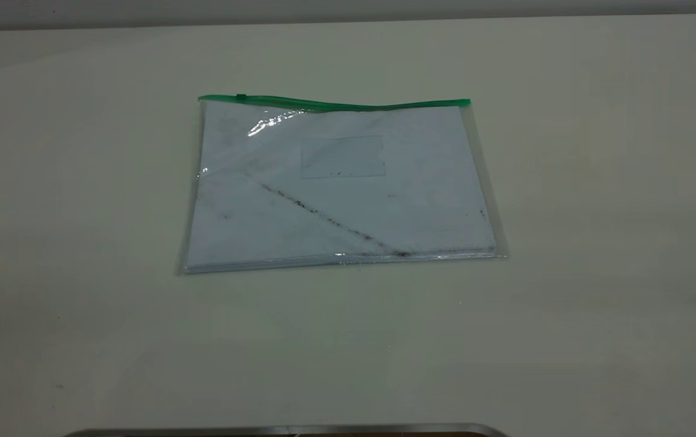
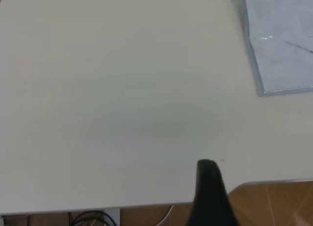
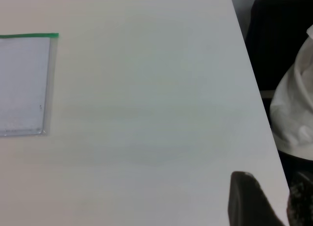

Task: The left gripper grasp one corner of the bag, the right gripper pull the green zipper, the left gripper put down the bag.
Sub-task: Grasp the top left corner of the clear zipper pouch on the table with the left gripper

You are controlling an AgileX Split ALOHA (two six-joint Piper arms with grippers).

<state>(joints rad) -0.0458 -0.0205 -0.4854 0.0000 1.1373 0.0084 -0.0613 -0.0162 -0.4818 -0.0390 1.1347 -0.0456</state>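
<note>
Start of task: bag (image 1: 341,188) flat at table (image 1: 596,273) centre, green zipper (image 1: 335,104) along its far edge, both grippers back near the table edges, well apart from it, left open, right part open.

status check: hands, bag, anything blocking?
Left hand and right hand back at table edges, off the bag. Bag flat on table, green zipper on far edge, untouched. Nothing in the way.
</note>
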